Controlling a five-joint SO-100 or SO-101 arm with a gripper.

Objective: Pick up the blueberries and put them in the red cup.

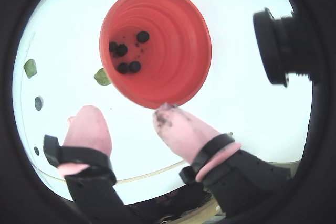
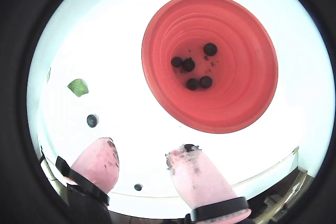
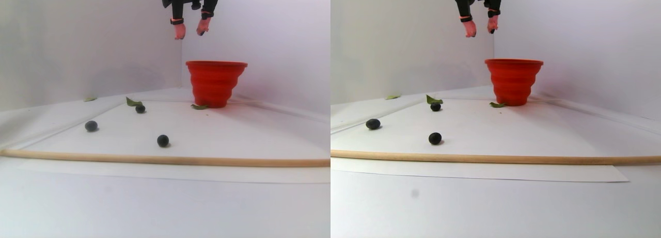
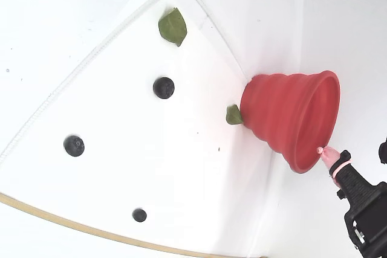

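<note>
The two-finger gripper (image 2: 142,163) has black plastic finger bodies capped with soft pink rubbery fingertips (image 2: 202,179), each ringed by a pink-and-black band, the tips smudged with dark stains.

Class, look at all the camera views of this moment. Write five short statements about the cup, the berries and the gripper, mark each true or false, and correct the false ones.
1. The red cup stands upright. True.
2. The red cup is empty. False: several blueberries lie at its bottom.
3. Three blueberries lie on the white surface outside the cup. True: one, another and a third.
4. The gripper is shut on a berry. False: its pink fingers are apart and hold nothing.
5. A green leaf lies at the cup's base. True.
</note>
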